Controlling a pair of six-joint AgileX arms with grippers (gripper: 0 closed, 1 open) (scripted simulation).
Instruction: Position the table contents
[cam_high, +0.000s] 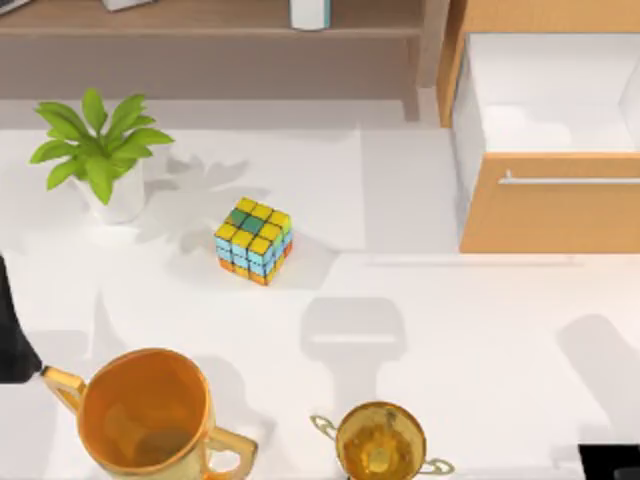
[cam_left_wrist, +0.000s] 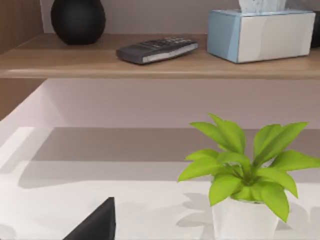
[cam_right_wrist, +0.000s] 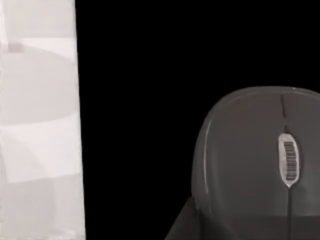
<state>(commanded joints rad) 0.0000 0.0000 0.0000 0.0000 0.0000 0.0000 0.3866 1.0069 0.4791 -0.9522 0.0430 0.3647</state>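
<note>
The white table (cam_high: 480, 330) spreads across the top view, with the left arm (cam_high: 12, 340) parked at its left edge, beside a potted plant (cam_high: 100, 150) and a large gold trophy cup (cam_high: 145, 415). A colour cube (cam_high: 254, 240) sits mid-table, a smaller gold cup (cam_high: 380, 442) at the near edge, and an open wooden drawer (cam_high: 545, 140) on the right. The right wrist view shows a dark computer mouse (cam_right_wrist: 260, 160); neither gripper's state can be told.
</note>
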